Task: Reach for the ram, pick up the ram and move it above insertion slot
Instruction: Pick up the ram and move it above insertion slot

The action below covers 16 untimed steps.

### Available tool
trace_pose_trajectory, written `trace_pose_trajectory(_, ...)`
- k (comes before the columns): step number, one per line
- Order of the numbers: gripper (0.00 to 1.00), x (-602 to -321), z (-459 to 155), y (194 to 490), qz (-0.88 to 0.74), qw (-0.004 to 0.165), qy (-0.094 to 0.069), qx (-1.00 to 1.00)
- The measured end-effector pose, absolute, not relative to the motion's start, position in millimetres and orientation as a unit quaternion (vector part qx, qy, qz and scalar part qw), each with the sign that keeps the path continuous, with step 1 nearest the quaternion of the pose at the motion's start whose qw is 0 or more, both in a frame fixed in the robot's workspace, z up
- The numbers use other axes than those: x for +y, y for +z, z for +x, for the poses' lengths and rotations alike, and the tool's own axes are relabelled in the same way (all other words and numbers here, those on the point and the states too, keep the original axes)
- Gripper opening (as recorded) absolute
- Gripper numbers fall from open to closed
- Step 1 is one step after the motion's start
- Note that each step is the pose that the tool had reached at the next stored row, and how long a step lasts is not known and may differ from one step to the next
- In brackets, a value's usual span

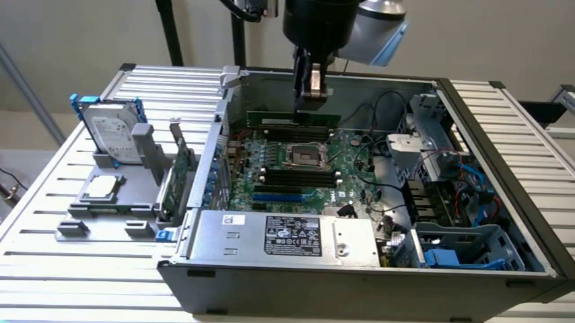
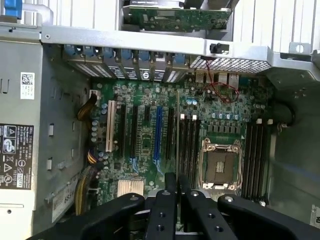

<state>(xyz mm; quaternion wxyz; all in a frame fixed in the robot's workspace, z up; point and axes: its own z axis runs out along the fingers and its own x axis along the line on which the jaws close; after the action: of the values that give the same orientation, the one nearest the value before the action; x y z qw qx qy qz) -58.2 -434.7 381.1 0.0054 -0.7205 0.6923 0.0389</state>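
Pinching one ram (image 1: 293, 120) | one gripper (image 1: 312, 99) clamped on it | over one motherboard (image 1: 301, 171)

Arm comes down from above, wrist vertical, black body with a grey joint behind it. Gripper (image 1: 312, 86) points straight down. Fingers (image 1: 316, 79) nearly together, clamped on the top edge of the ram (image 1: 292, 120), which hangs level just below the fingertips. Wrist view: fingers (image 2: 170, 200) side by side, narrow gap.
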Motion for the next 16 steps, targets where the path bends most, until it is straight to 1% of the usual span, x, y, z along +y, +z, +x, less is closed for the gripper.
trace_pose_trajectory(16,0.13,-417,-46,376,-0.711,0.008,0.036,0.702)
